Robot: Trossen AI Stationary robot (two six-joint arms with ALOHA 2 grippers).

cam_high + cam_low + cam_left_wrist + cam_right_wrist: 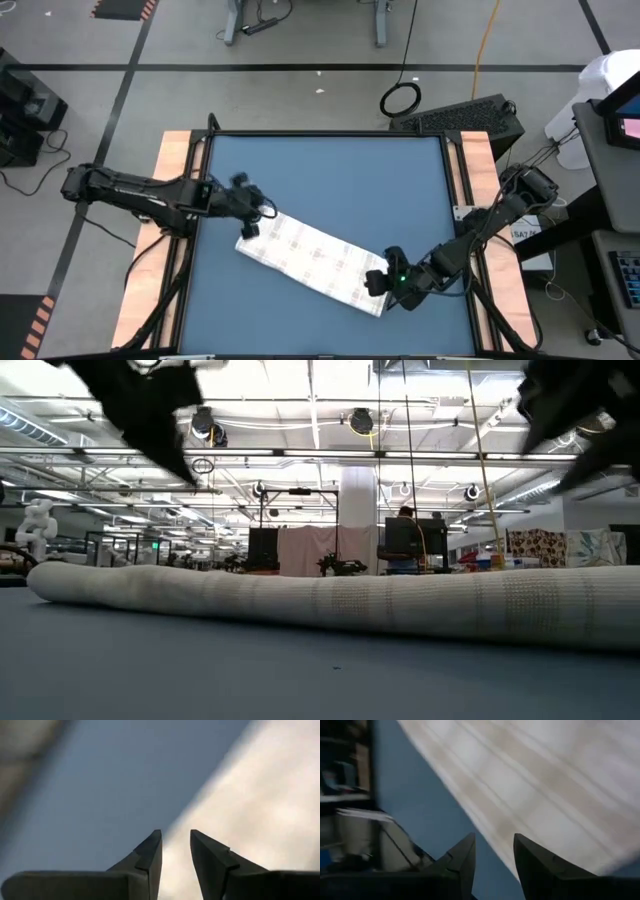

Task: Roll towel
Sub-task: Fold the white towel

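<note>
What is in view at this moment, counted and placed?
towel: one, white with faint grey-beige plaid, folded into a long strip lying slantwise on the near half of the table.
table: one, blue top with wooden side rails.
cable loop: one, black, on the floor beyond the table.
person: one, far off in the room behind, seen in the low view.
left gripper: one, dark, above the towel's left end, jaws apart, nothing between them.
right gripper: one, dark, at the towel's right end, jaws apart, nothing held.
</note>
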